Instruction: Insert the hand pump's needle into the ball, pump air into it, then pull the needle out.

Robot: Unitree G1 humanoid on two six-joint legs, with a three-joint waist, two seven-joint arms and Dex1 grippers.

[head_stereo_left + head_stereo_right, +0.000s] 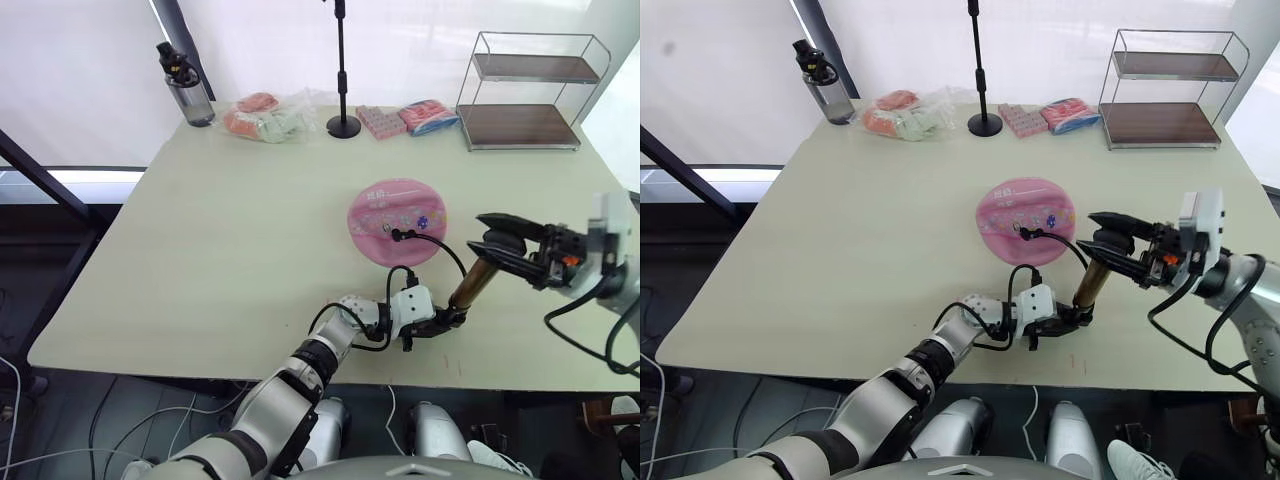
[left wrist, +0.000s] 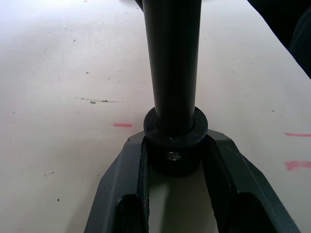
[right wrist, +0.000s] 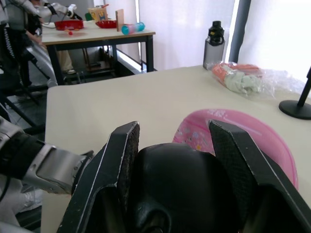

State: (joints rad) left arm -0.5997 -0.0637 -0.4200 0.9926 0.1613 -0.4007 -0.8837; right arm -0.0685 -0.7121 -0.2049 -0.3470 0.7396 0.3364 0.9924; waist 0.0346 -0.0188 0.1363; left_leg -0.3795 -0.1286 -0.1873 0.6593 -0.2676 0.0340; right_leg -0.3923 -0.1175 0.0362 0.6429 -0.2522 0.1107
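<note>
Nearest the table's (image 1: 200,250) front edge, the left gripper (image 1: 432,326) clamps the black lower cap of the hand pump (image 1: 468,285); in the left wrist view both fingers (image 2: 127,174) press the cap's sides. From there the bronze barrel tilts up and right to its black handle, seated between the fingers (image 3: 119,155) of the right gripper (image 1: 500,240), which hide most of it. A thin black hose loops left onto the ball (image 1: 397,220), a flattish pink disc lying farther back at centre. Its tip sits on the ball's near face; the needle itself is too small to make out.
</note>
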